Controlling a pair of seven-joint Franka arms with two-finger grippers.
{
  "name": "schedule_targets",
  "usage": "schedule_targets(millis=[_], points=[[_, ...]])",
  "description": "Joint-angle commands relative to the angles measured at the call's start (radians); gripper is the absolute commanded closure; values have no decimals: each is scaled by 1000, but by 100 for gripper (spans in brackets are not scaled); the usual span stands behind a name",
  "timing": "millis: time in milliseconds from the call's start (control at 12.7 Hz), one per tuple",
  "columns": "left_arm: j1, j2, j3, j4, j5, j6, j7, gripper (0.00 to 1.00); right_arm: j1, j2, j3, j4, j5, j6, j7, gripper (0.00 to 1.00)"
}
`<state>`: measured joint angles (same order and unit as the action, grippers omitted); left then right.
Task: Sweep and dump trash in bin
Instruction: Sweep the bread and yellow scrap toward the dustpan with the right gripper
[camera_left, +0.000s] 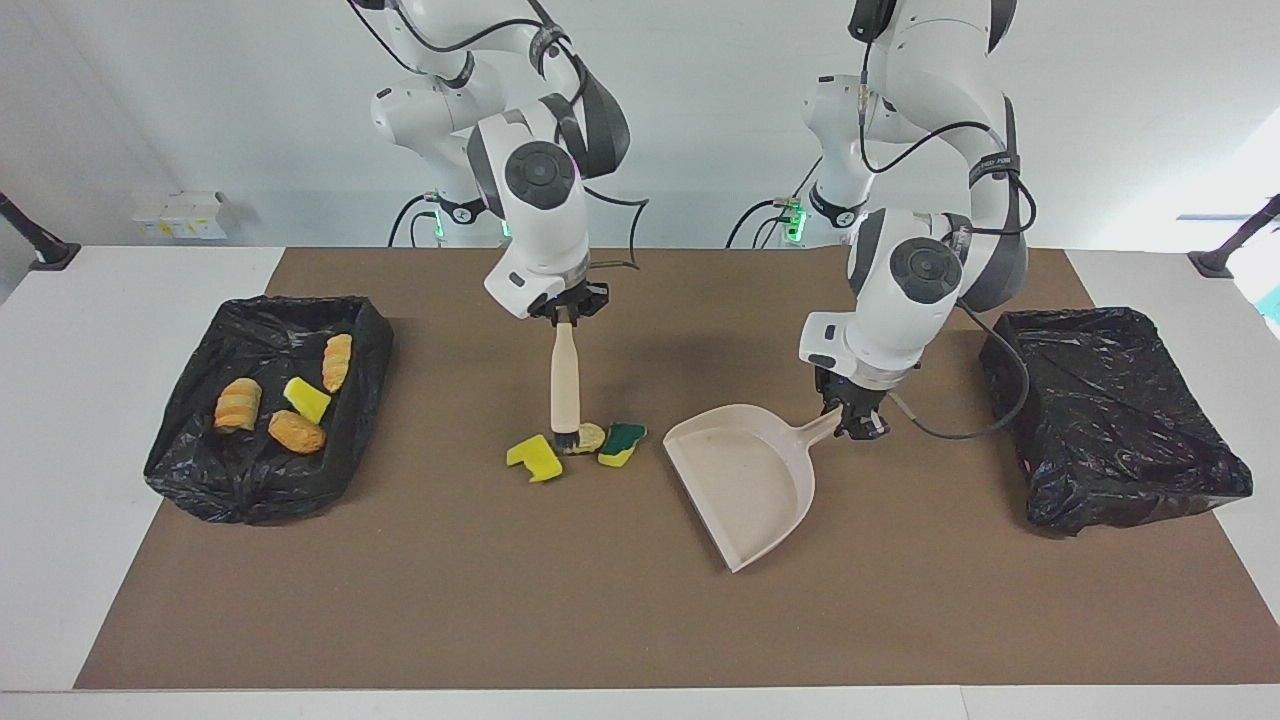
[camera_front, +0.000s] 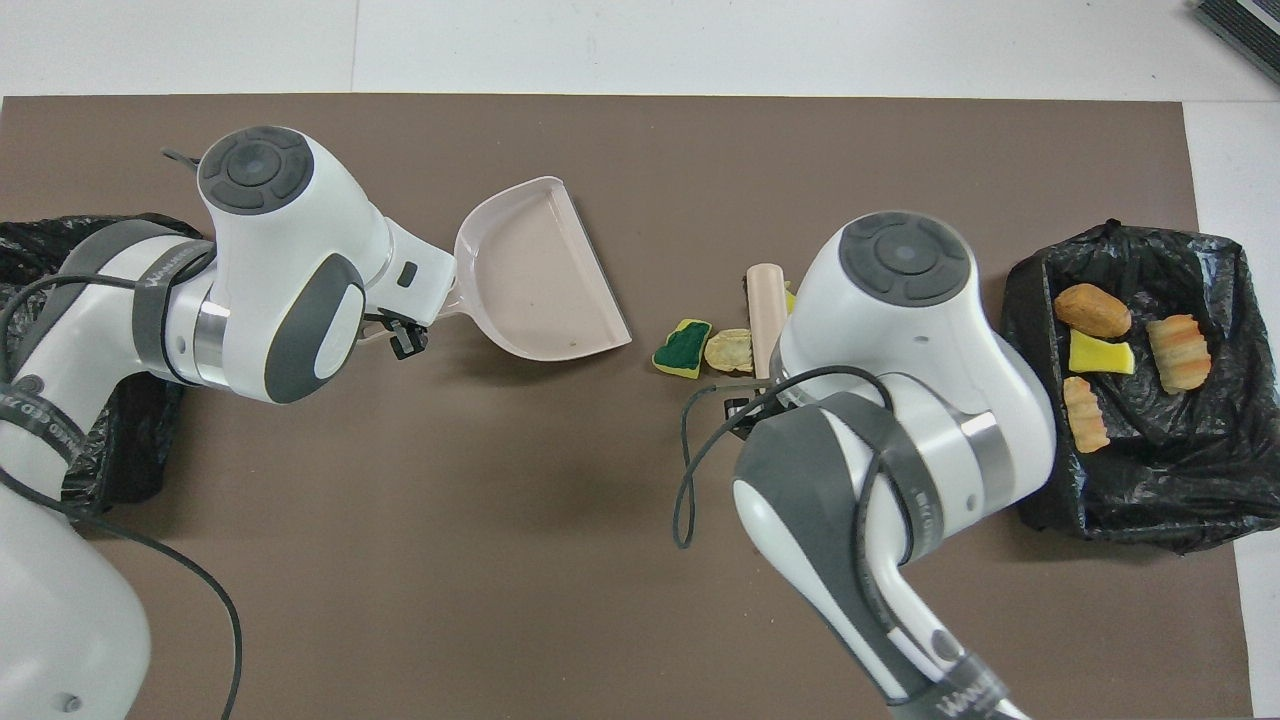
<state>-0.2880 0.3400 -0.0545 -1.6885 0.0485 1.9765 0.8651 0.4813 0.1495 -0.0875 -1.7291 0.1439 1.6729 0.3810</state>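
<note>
Mat (camera_left: 600, 620): you have a brown sheet covering the white table, plain pale wall above the arms; it gives the brush a flat run.
Bins: the black-lined bin (camera_left: 265, 410) at the right arm's end holds four pieces of trash; the bin (camera_left: 1110, 410) at the left arm's end looks empty, though you cannot see into its folds.
Dustpan (camera_left: 745, 480): your left gripper (camera_left: 855, 425) is clamped on its handle, holding the pan flat on the mat to receive the sweep.
Brush (camera_left: 565, 385): your right gripper (camera_left: 568, 312) is closed on the handle top, brush slanting outward, bristles lifted above the pieces.
Loose trash: yellow sponge bit (camera_left: 535, 457), tan chunk (camera_left: 588, 436) and green-and-yellow sponge (camera_left: 622, 443) sit bunched just beside the pan.
</note>
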Motion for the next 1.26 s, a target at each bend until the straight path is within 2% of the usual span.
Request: schedule_targets(millis=[0,158,316,473,631,947,1183], points=[[-11,-7,12,-8,69,-12,8,100,-94,-10,-1,51,94,-39,-47,100],[-11,-15,12,-13,80,-28,47,100,-125,-25,-8,20,68,-54,-75,100],[-34,-25,11,-19,82,-74,77,100,-170,-42,-6,-19,-39,-64,-120,100],[-71,-39,10,-36,167,-77,78,100,-184,-44,-6,-72,-114,-36,-148,100],[-98,-61,10,-72,200,-81,80,100,-194,-44,-8,-124,-171,14,-139,100],[-120,-90,10,-128,198,-61,75,100,-195,-53,-6,-297,-191,128,-105,100],[-118,-93,8,-138,197,-48,75,100,-173,-70,-3,-357,-202,146,-116,100]])
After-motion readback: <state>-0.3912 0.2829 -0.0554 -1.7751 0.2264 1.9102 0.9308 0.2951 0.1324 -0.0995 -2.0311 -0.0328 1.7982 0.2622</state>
